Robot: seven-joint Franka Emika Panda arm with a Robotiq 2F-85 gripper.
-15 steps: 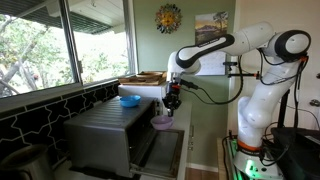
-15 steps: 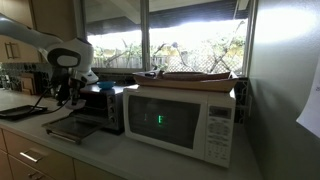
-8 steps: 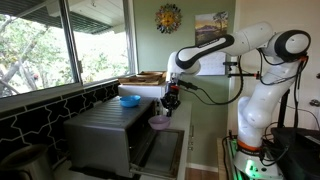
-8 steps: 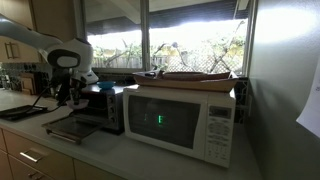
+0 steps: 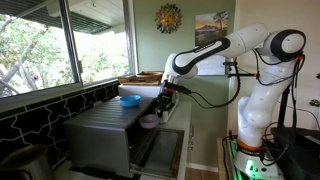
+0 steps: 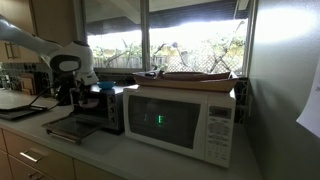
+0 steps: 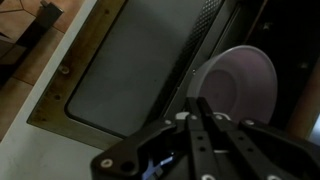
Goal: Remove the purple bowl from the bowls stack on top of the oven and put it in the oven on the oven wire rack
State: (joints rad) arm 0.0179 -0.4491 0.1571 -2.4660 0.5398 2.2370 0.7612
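Holding the purple bowl (image 7: 240, 85) by its rim, claw (image 7: 198, 108) pinched tight on it, just below the claw and over the dropped door (image 7: 130, 70), low enough to slip into the oven (image 5: 100, 135) ahead, blue bowl (image 5: 129, 100) beyond on top.

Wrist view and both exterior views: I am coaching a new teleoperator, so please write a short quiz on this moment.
1. True or false: the small pale purple plastic bowl sits on top of the large dark grey metal oven.
2. Which thing rests on the oven's top? A. a light blue bowl B. a white plate C. a red mug
3. Fill in: the oven's drop-down door is ____.
Key: 1 false, the gripper holds it at the oven's front; 2 A; 3 open.
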